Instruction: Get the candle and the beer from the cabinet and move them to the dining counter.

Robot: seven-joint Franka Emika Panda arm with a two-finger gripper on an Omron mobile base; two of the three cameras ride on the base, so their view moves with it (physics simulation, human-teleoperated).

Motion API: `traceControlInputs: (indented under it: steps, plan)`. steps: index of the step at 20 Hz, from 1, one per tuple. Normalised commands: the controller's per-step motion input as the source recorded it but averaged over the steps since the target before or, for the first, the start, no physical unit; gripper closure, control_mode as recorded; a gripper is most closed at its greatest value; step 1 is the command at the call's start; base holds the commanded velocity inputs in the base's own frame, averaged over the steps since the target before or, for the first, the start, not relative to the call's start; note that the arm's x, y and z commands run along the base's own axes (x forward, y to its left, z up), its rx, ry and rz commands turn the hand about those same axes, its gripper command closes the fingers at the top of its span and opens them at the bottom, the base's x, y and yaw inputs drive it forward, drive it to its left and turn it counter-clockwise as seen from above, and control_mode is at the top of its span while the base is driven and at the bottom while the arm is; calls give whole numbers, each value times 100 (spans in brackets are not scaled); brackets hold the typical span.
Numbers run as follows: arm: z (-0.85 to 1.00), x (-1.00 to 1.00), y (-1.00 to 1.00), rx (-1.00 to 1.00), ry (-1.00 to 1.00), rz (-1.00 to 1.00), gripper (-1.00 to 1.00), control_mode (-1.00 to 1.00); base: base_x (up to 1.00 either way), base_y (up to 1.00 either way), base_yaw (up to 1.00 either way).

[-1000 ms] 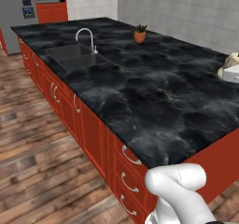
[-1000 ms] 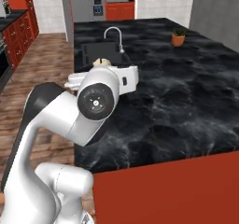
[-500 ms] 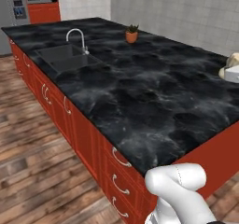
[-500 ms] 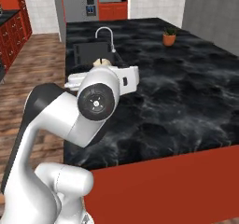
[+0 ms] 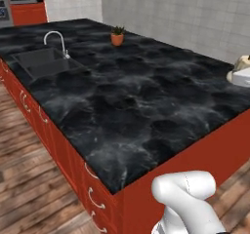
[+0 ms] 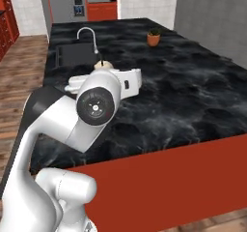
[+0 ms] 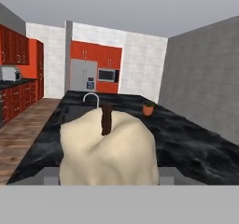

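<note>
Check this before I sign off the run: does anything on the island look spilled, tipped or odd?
Nothing stands out. The dining counter shows no spill, the potted plant stands upright, and the candle sits in the claw.

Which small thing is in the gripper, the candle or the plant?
The candle: cream, dark wick, clamped in the gripper. The plant stands in its orange pot on the counter.

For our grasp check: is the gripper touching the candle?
Touching: in the hand view the gripper presses the candle on both sides.
</note>
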Motion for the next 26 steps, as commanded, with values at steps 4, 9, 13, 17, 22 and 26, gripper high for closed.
traceControlInputs:
  steps: [4,9,13,17,22,26]
  plan:
    - [0,0,0,0,0,0,100,100,22,-100,-8]
    - [0,0,0,0,0,0,100,100,48,-100,0]
    - [0,0,0,0,0,0,100,100,47,-100,0]
    - [0,0,0,0,0,0,100,100,46,-100,0]
    - [0,0,0,0,0,0,100,100,52,-97,4]
    - [0,0,0,0,0,0,100,100,53,-96,7]
